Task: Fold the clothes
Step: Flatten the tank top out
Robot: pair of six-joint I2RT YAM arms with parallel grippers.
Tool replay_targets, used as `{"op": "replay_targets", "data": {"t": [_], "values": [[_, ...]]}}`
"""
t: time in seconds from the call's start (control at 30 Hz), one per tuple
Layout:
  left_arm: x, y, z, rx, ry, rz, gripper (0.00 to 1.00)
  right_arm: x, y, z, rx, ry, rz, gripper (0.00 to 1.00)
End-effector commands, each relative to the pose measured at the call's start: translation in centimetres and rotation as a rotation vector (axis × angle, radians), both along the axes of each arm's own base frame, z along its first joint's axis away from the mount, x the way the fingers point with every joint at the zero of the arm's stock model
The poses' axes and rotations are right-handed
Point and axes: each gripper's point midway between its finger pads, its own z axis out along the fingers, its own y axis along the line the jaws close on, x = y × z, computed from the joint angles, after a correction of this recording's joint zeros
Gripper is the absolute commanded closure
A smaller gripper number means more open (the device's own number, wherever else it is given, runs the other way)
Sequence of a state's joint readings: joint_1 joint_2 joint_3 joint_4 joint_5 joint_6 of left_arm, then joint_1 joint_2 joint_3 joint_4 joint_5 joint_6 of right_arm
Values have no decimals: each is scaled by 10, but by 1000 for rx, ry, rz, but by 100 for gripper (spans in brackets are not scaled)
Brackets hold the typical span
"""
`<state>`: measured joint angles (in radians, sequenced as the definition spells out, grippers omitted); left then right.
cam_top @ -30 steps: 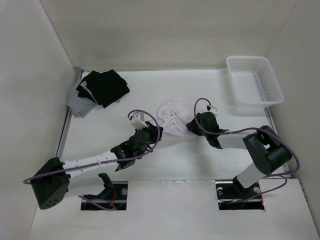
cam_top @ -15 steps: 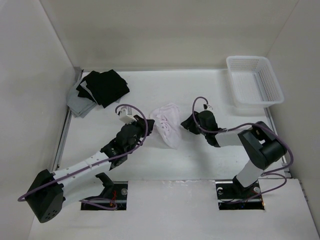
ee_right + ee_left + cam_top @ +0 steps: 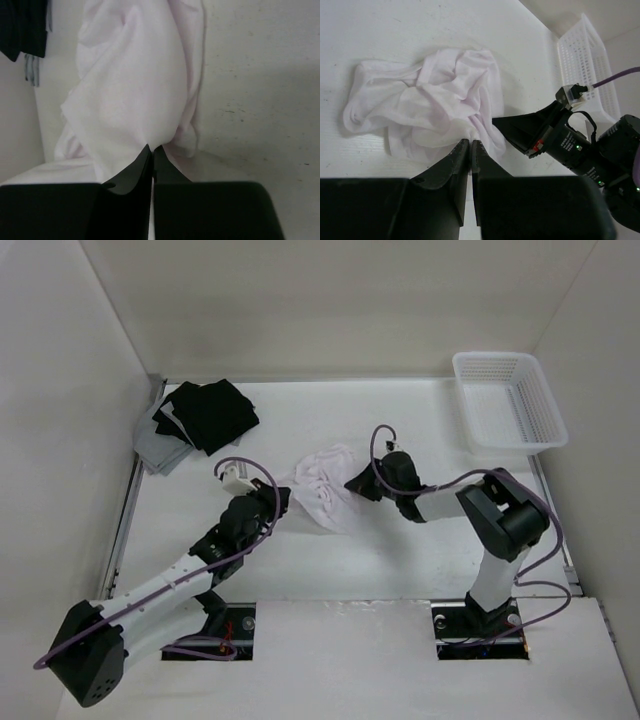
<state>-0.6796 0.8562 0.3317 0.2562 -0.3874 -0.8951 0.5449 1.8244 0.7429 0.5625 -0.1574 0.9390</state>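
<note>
The clothes (image 3: 325, 495) are one crumpled white garment lying mid-table between the two arms. My left gripper (image 3: 281, 499) is at its left edge. In the left wrist view the left gripper (image 3: 470, 143) is shut, with a fold of the white fabric (image 3: 430, 105) pinched at the tips. My right gripper (image 3: 353, 484) is at the garment's right edge. In the right wrist view the right gripper (image 3: 152, 149) is shut too, its tips biting the hem of the white cloth (image 3: 135, 90). The garment is bunched, not spread flat.
A pile of black garments (image 3: 208, 415) lies on a grey cloth (image 3: 158, 454) at the back left. A white mesh basket (image 3: 508, 402) stands at the back right, also in the left wrist view as the basket (image 3: 585, 65). White walls enclose the table.
The left gripper has pulled back leftward, dragging the garment with it. The right gripper has followed to the left, reached the garment's right edge and closed on it.
</note>
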Motion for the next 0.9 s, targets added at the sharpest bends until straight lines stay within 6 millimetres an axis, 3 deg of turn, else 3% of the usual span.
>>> {"op": "replay_targets", "data": {"t": [0.0,0.13,0.3,0.47,0.6,0.67,0.77,0.87], "values": [[11,-1,67,-78,-152,3,97,15,14,103,128,-254,-5,99],[10,13,137,-121,-299,36,97,-22,-7,184,113,-422,-2,99],[-8,56,211,-197,-438,127,97,-87,-54,287,4,-624,-55,97],[-33,79,248,-253,-507,153,97,-128,-77,339,-24,-712,-72,97],[-52,86,263,-294,-542,143,97,-150,-82,359,-7,-745,-69,97],[-55,86,260,-297,-536,137,97,-150,-79,354,-37,-746,-66,95],[-50,79,237,-277,-485,130,97,-132,-68,323,-117,-692,-59,94],[-40,66,190,-246,-379,120,97,-97,-57,279,-188,-614,-50,94]]}}
